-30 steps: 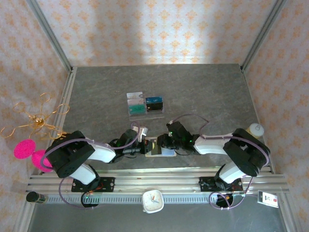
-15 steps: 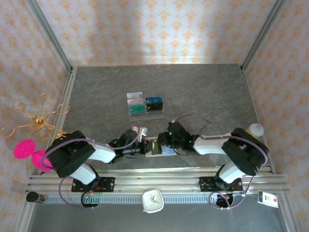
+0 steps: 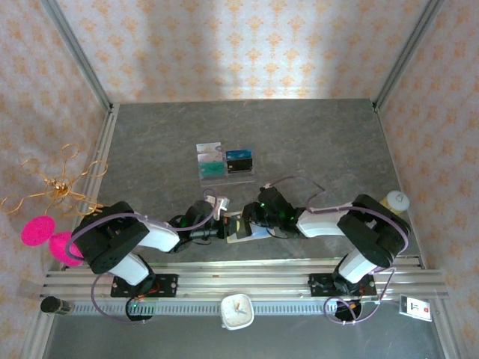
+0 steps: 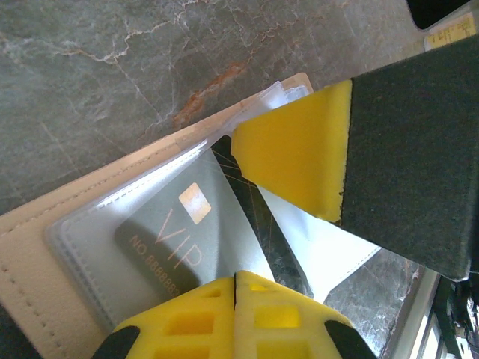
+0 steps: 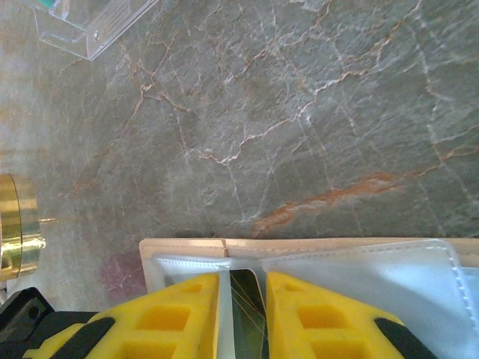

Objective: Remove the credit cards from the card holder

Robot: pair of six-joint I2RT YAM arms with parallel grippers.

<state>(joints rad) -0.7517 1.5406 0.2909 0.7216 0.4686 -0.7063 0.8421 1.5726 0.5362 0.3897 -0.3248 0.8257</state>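
Note:
The beige card holder (image 3: 241, 227) lies open near the table's front edge, its rim (image 5: 299, 247) showing past clear sleeves. A grey VIP credit card (image 4: 161, 235) sits in one sleeve. My left gripper (image 4: 236, 288) is shut, tips resting on that sleeve, nothing between them. From the other side, my right gripper (image 5: 243, 299) is over the wallet with a narrow gap between its fingers (image 4: 299, 153). A dark green credit card (image 5: 248, 307) with gold lines stands tilted in that gap, next to a sleeve flap. I cannot tell if the pads press it.
A clear acrylic tray (image 3: 224, 161) holding several cards stands mid-table; its corner (image 5: 90, 30) is ahead of the right gripper. A white clock (image 3: 237, 310) rests on the front rail. Gold wire ornament (image 3: 56, 187) at far left, white round item (image 3: 395, 200) at right.
The right gripper has crept a little toward the back of the table. The left arm has stayed put.

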